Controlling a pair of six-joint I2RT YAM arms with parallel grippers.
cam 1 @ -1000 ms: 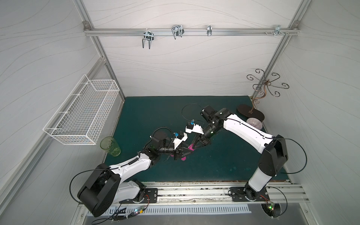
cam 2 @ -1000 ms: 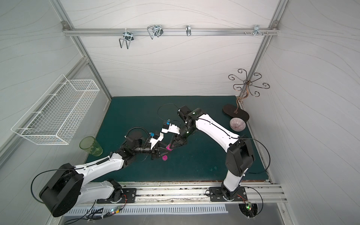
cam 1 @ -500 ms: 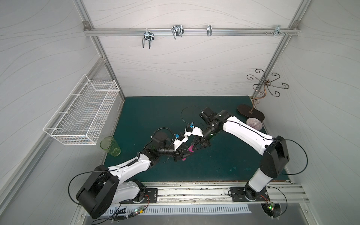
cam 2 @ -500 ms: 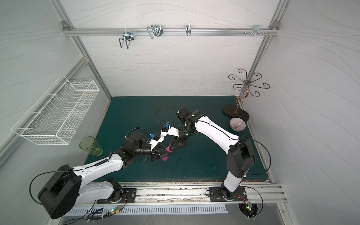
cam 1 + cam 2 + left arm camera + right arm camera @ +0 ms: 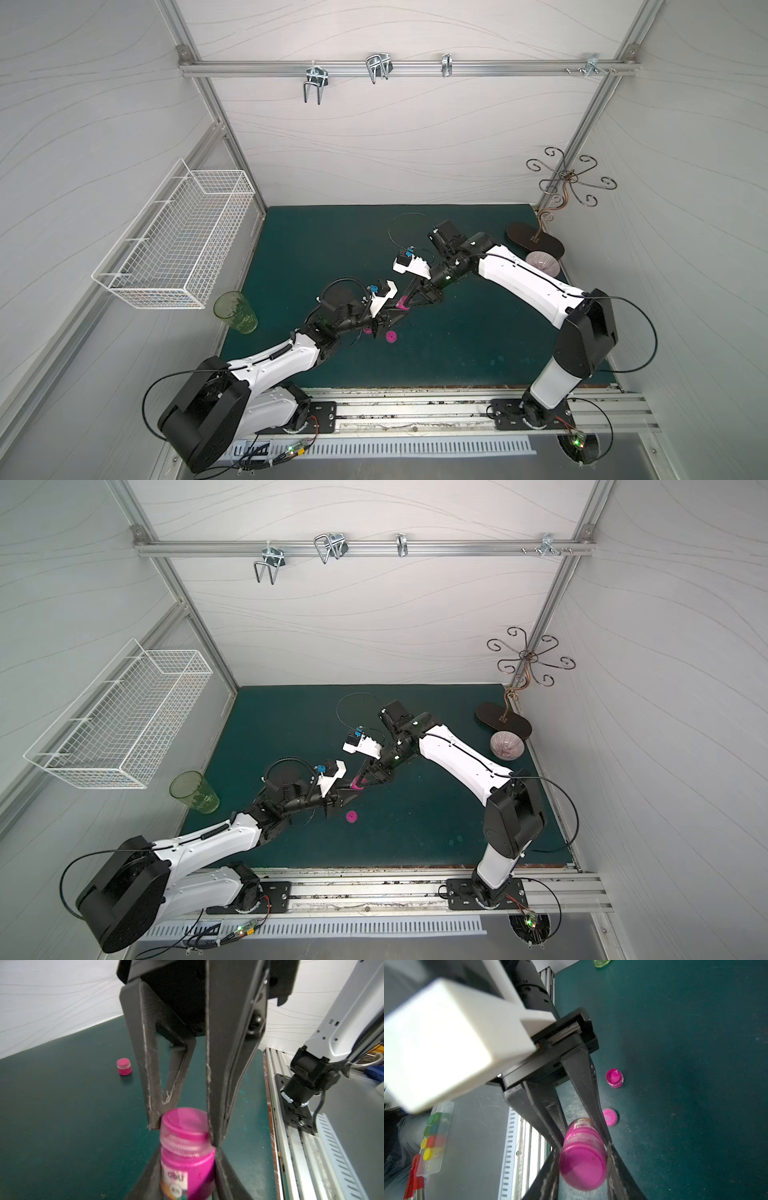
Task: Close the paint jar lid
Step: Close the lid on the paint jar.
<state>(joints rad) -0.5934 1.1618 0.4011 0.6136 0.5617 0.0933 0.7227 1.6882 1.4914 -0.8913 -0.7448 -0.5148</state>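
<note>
Right gripper (image 5: 184,1126) shifts slightly vs 1 s ago, clamping lid (image 5: 583,1167); left gripper (image 5: 584,1140) clamps paint jar (image 5: 187,1172); we twist w/ axes aligned.

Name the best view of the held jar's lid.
Left wrist view: the lid shows top and ribbed side, close up, on the jar. Right wrist view shows only its blurred top. In both top views, a magenta speck.

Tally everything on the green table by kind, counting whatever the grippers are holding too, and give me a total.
Paint jars: 3, the held jar, the open jar and a closed jar
Loose lids: 1
Green cups: 1
Bowls: 1
Metal stands: 1
Total: 7
</note>
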